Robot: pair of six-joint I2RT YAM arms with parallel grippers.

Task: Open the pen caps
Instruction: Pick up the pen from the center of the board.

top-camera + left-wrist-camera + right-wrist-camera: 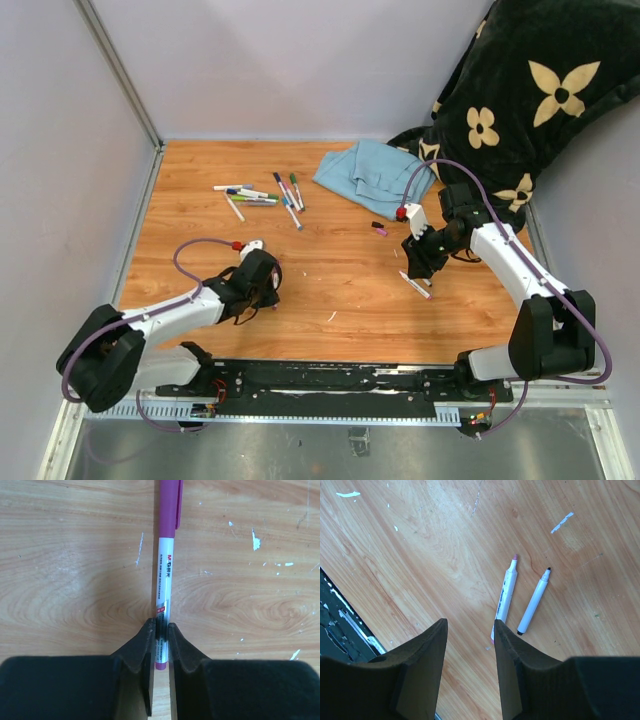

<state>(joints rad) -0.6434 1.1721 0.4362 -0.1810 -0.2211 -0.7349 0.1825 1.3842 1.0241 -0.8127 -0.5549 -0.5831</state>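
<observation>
Two uncapped markers [504, 597] lie below the half-open right claw [470, 624]; left claw [160, 625] grips one purple-capped marker [165, 570].

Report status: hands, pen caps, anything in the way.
Left hand shut on pen barrel, purple cap on. Right hand open, near two uncapped pens. Nothing blocking.

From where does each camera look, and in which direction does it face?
Top external: above and behind the bases, facing down on the wooden table; both arms show.
Left wrist: on the left arm, facing down past the left gripper, shut on a purple-capped marker.
Right wrist: on the right arm, facing down past the open right gripper at two uncapped markers.
Shared: all three show the table.
</observation>
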